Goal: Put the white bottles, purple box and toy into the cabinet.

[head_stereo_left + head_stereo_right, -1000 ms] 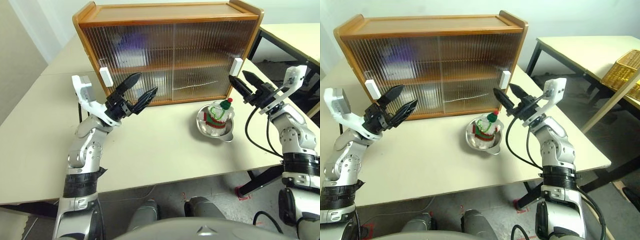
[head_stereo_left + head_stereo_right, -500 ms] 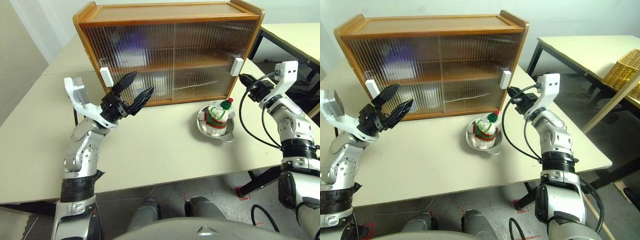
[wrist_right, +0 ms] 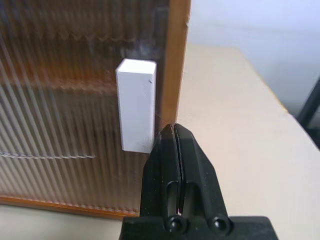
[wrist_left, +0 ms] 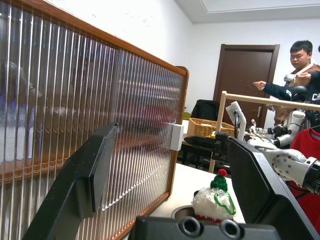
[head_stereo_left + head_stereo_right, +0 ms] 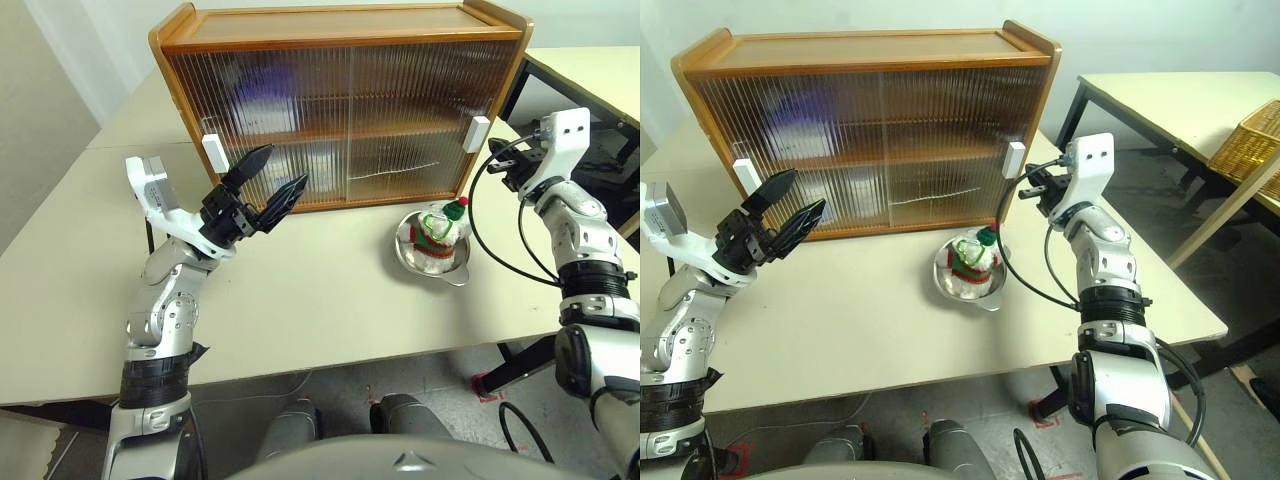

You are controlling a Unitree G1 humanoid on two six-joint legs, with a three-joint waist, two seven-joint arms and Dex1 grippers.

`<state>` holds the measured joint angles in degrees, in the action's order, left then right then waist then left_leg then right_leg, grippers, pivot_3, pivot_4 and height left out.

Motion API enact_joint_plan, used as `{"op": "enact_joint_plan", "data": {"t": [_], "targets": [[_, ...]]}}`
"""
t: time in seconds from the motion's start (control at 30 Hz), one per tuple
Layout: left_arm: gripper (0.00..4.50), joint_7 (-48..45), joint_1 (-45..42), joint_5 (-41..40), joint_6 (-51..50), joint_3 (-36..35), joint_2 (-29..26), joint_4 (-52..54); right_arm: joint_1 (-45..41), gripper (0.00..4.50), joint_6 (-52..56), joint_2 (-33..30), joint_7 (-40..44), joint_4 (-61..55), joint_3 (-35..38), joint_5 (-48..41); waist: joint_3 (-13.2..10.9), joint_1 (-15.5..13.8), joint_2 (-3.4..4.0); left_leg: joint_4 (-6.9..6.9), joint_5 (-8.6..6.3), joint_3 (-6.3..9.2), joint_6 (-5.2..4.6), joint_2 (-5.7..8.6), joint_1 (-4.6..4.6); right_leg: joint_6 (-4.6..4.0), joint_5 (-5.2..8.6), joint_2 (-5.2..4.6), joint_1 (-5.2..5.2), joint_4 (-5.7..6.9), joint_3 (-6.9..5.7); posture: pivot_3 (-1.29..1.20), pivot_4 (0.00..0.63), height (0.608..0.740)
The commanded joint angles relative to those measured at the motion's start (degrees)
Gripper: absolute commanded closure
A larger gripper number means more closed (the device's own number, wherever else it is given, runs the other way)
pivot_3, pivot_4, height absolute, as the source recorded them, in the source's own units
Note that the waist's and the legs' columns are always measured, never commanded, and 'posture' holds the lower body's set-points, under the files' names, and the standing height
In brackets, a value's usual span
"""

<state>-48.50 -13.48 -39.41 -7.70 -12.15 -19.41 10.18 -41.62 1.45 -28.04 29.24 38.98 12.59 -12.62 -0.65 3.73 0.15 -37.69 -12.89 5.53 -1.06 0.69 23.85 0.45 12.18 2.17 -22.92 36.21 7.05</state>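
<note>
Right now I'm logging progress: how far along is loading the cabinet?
A purple shape and pale shapes already show behind the cabinet's closed ribbed doors. The shut right pincer sits beside the right door's white handle; the open left pincer waits. The toy remains in the steel bowl.

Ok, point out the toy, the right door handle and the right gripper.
toy (image 5: 437,228), left eye view, on its knitted body.
right door handle (image 3: 136,104), right wrist view, on its front face.
right gripper (image 3: 173,131), right wrist view, at the closed fingertips.

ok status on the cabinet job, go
Left gripper open, by left handle. Right gripper shut, empty, at right handle. Cabinet doors closed. Toy in steel bowl.
</note>
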Motion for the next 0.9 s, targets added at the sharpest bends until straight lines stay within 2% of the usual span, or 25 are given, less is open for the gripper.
{"op": "enact_joint_plan", "data": {"t": [0.03, 0.53, 0.9], "targets": [[0.00, 0.10, 0.50, 0.05, 0.17, 0.40, -0.06, 0.73, -1.10, 4.46, -1.17, 0.28, -0.31, 0.99, -0.69, 1.02, 0.00, 0.00, 0.00, 0.00, 0.00, 0.00, 0.00, 0.00, 0.00, 0.00, 0.00, 0.00, 0.00, 0.00, 0.00, -0.07, 0.000, 0.740], [0.00, 0.44, 0.36, 0.36, 0.58, 0.62, 0.29, 0.62, -3.40, 4.46, 2.18, 4.77, -1.54, -4.42, -3.22, 1.70, 0.01, 0.03, 0.02, 0.00, 0.02, -0.01, -0.04, -0.01, -0.02, 0.03, -0.03, 0.00, -0.02, 0.01, -0.02, -0.07, 0.003, 0.740], [0.00, 1.08, 0.78, 0.62, 1.23, 0.75, 0.54, 0.97, -4.83, 4.46, 15.38, 8.13, -3.62, -13.36, -5.28, 1.07, 0.01, -0.05, 0.03, 0.02, 0.02, -0.01, -0.03, -0.03, 0.00, -0.06, -0.01, 0.02, -0.07, 0.01, -0.04, -0.06, 0.006, 0.740]]}}
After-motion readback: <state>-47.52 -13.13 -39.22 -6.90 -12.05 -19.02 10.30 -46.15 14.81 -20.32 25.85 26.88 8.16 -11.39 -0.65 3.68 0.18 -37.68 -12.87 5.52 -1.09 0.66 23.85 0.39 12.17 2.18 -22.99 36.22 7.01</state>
